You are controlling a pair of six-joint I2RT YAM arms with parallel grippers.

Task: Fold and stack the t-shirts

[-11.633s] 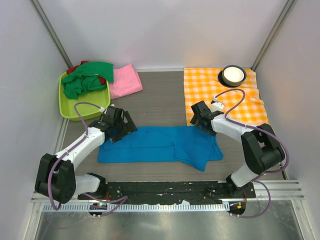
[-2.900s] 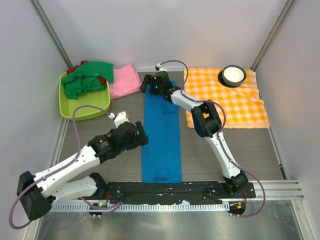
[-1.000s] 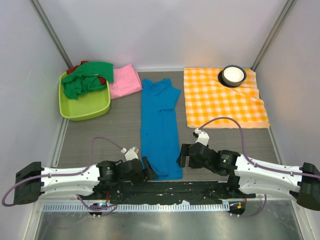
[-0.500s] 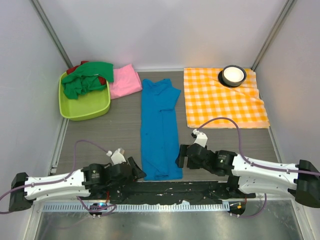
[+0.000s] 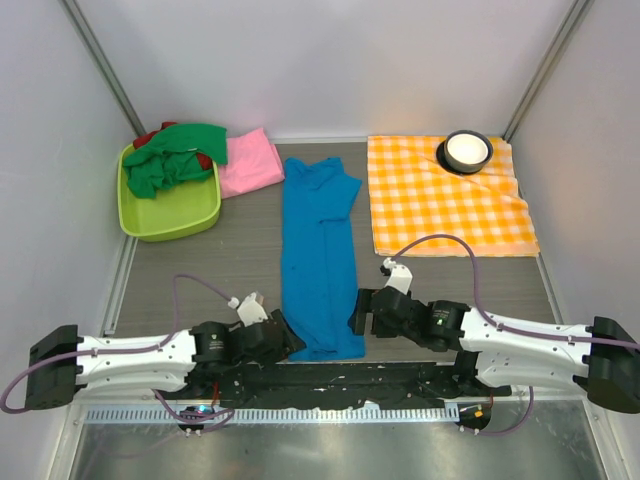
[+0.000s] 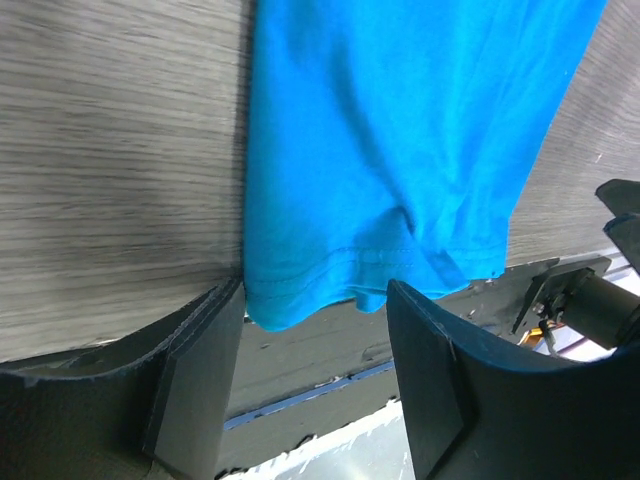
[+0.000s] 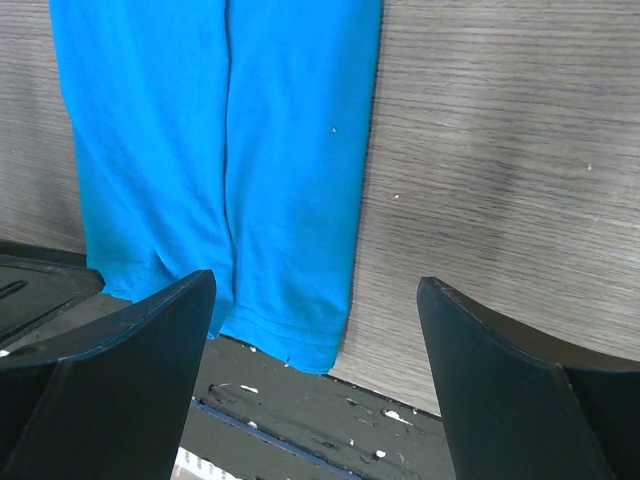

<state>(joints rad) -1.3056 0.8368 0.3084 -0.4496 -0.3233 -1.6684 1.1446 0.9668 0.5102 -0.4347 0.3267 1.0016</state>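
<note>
The bright blue t-shirt (image 5: 320,255) lies folded into a long strip down the middle of the table, its near hem at the front edge. My left gripper (image 5: 288,340) is open, its jaws astride the hem's left corner (image 6: 300,290). My right gripper (image 5: 357,316) is open by the hem's right corner (image 7: 300,345), its jaws wide apart. The pink t-shirt (image 5: 250,163) lies folded at the back left. The green t-shirt (image 5: 175,155) and the red t-shirt (image 5: 148,137) are bunched in a lime basin (image 5: 165,215).
An orange-and-white checked cloth (image 5: 445,195) covers the back right, with a black-rimmed white bowl (image 5: 467,150) on its far edge. The black base rail (image 5: 330,382) runs along the near edge. Grey walls close the sides.
My left gripper has moved right, up to the blue shirt's near left corner. My right gripper has crept slightly closer to the near right corner. The shirt has not moved.
</note>
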